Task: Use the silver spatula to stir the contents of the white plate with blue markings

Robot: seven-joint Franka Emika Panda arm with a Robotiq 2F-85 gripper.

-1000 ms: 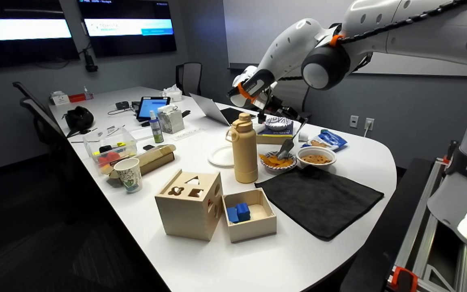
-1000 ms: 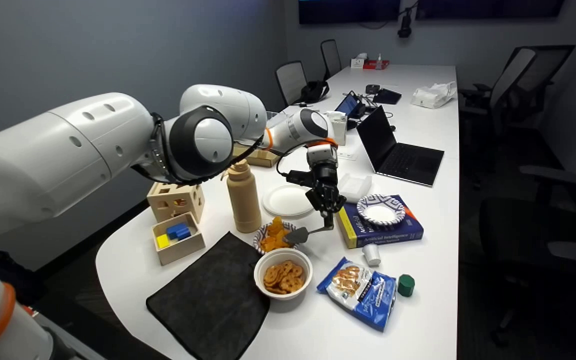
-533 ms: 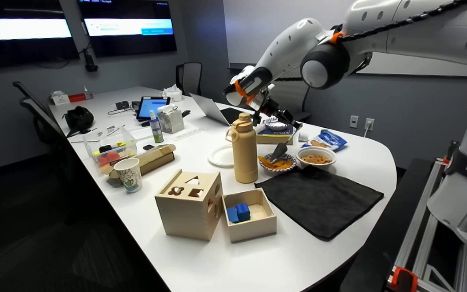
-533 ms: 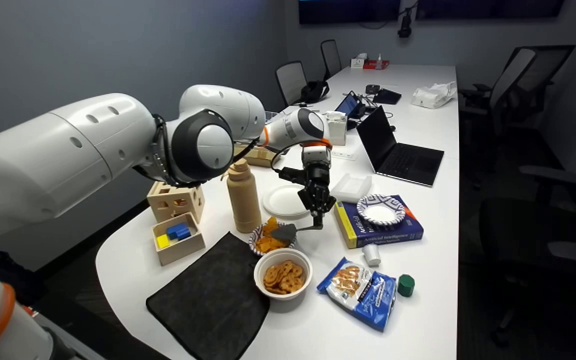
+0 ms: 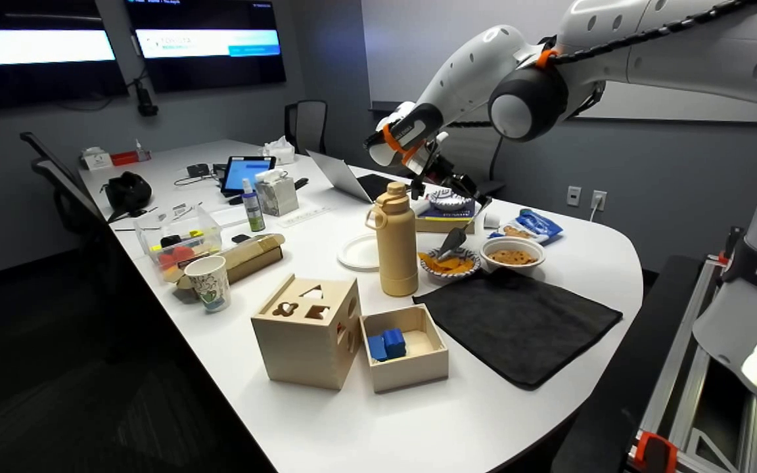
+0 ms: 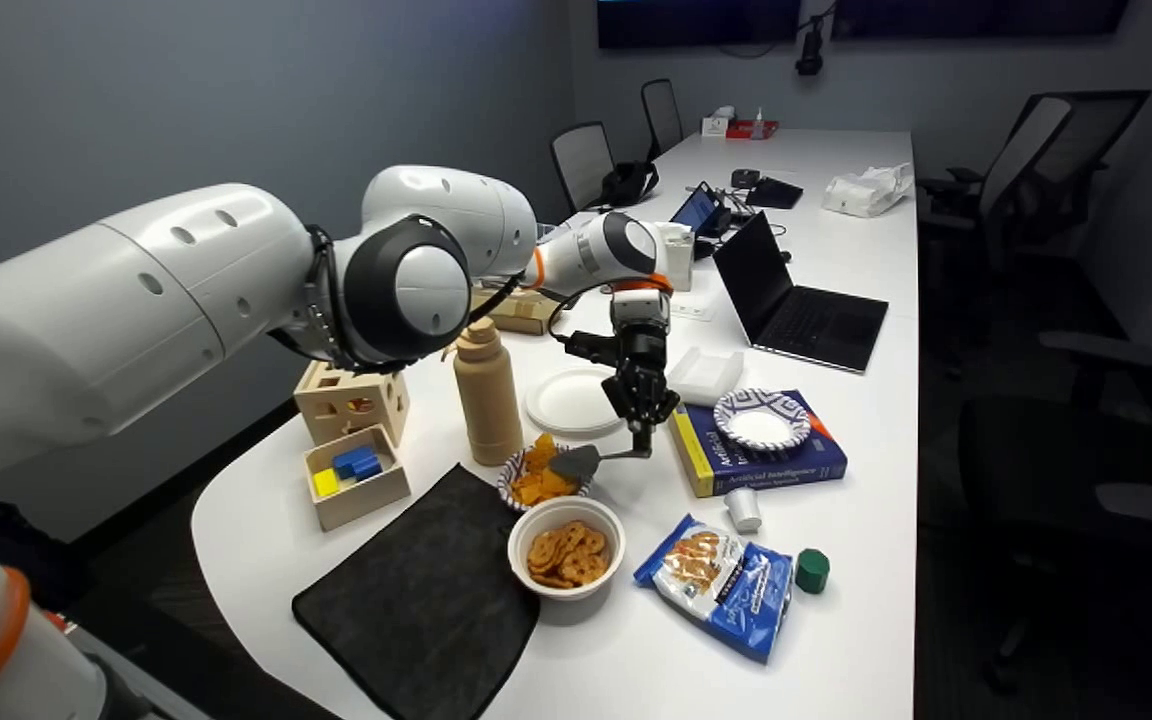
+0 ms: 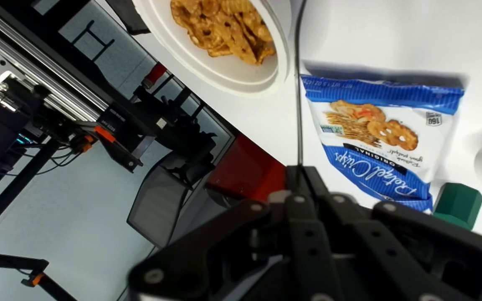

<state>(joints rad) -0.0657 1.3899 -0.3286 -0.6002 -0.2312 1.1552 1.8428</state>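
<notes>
Pincer (image 7: pixel 301 177) clenched on the slim end of the silver spatula (image 6: pixel 581 461). Change over the last 1 s: blade (image 5: pixel 453 243) now reaches further in over the white plate with blue markings (image 6: pixel 507 484), which itself sits slightly nearer the tan bottle (image 6: pixel 489 400). Reading: stirring looks under way, though part of the push probably goes into sliding the plate. Long axis: straight out from the pincer in the wrist view; in an exterior view it slants down, blade lowest, tip toward the bottle side, at the orange chips (image 5: pixel 455 267). Cannot tell how deep it sits. Just beside the plate on the bench (image 5: pixel 418 433): white bowl (image 6: pixel 616 545) of pretzel crisps (image 6: pixel 568 553).
</notes>
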